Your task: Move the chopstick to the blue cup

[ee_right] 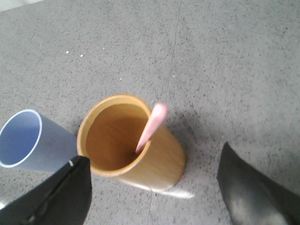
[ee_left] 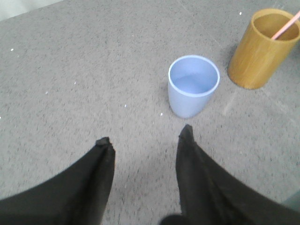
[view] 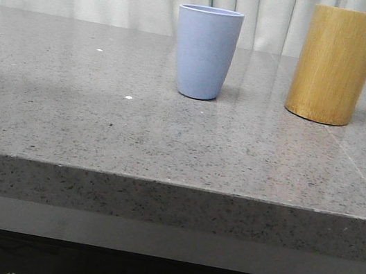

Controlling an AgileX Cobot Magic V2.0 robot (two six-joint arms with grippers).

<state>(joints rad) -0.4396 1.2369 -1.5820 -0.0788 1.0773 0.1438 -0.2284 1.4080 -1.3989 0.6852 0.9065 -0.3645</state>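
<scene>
On the speckled grey stone table (view: 100, 130), the matte blue cup (view: 205, 53) stands at 9 o'clock of the smooth bamboo holder (view: 334, 65). The pale pink chopstick (ee_right: 151, 127) leans inside that holder, lower end hidden. Left gripper (ee_left: 145, 139) and right gripper (ee_right: 154, 164) gape wide, holding nothing.

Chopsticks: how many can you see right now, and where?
1. The chopstick stands inside the bamboo holder, leaning on its rim, to the right of the blue cup. The cup looks empty; the holder's bottom is partly hidden.
</scene>
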